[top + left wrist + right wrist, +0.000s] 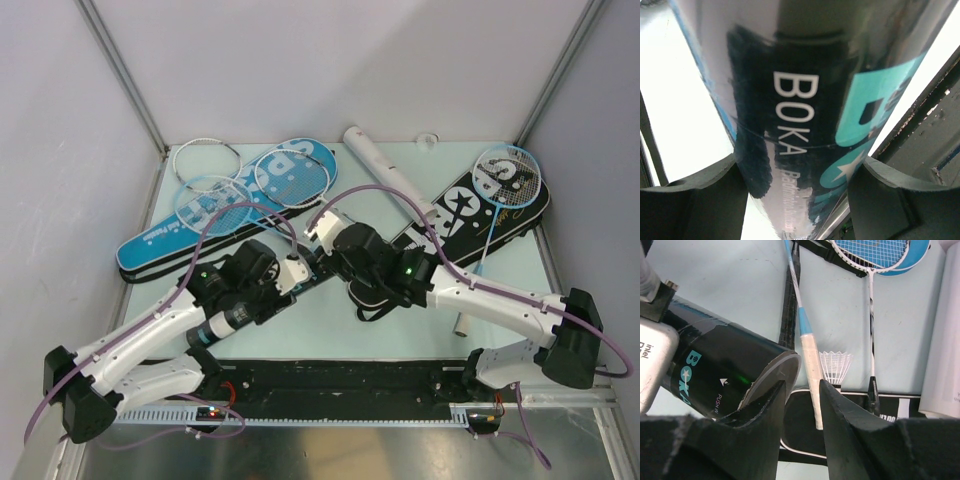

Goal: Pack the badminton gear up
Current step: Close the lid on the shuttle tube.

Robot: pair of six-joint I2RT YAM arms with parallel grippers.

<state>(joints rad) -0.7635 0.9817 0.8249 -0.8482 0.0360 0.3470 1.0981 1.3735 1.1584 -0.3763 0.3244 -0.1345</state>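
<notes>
My left gripper is shut on a black "BOKA" shuttle tube, one finger on each side. In the top view the left gripper and right gripper meet at the table's middle, and the arms mostly hide the tube. In the right wrist view the tube lies at the left with its grey end cap toward my right gripper. That gripper is open and empty, its left finger against the cap's rim. Beyond it lie a white feather shuttlecock and a racket's white grip.
A blue cover with several rackets lies at the far left. A white tube lies at the far middle. A black cover carries a light-blue racket at the right. Part of that black cover lies under my right arm.
</notes>
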